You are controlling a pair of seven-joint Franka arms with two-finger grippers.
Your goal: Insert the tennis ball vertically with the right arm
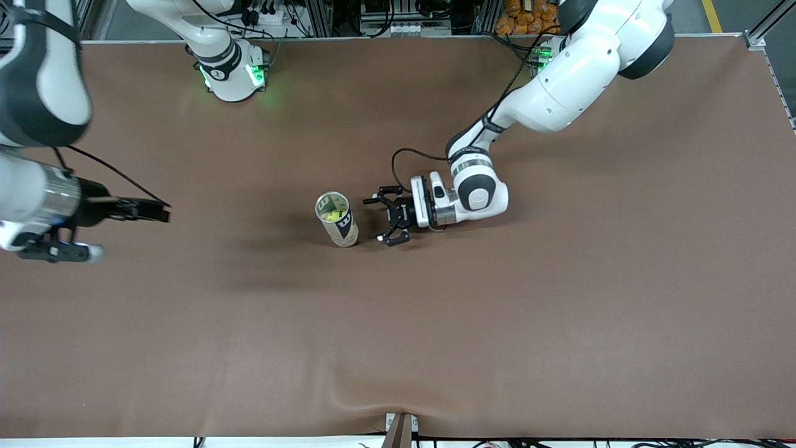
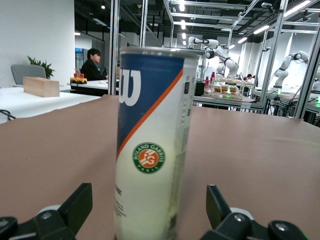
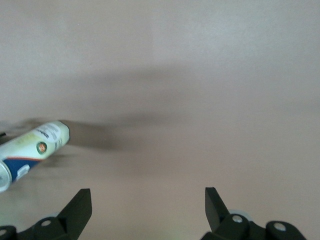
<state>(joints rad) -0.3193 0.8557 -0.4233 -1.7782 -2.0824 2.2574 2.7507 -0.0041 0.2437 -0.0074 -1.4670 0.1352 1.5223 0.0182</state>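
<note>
A tennis-ball can (image 1: 336, 219) stands upright at the middle of the brown table, open top up, with a yellow tennis ball (image 1: 339, 214) showing inside it. My left gripper (image 1: 375, 218), the spidery black claw, is low beside the can toward the left arm's end, open, with the can (image 2: 150, 125) just beyond its fingertips. My right gripper (image 1: 163, 213), slim and black on a silver wrist, is up over the table toward the right arm's end, open and empty. In the right wrist view its gripper (image 3: 148, 200) is wide open and the can (image 3: 32, 145) lies off to one side.
The brown table cover (image 1: 497, 323) is bare apart from the can. The right arm's base (image 1: 233, 74) stands at the table's back edge. A clamp (image 1: 401, 429) sits at the edge nearest the front camera.
</note>
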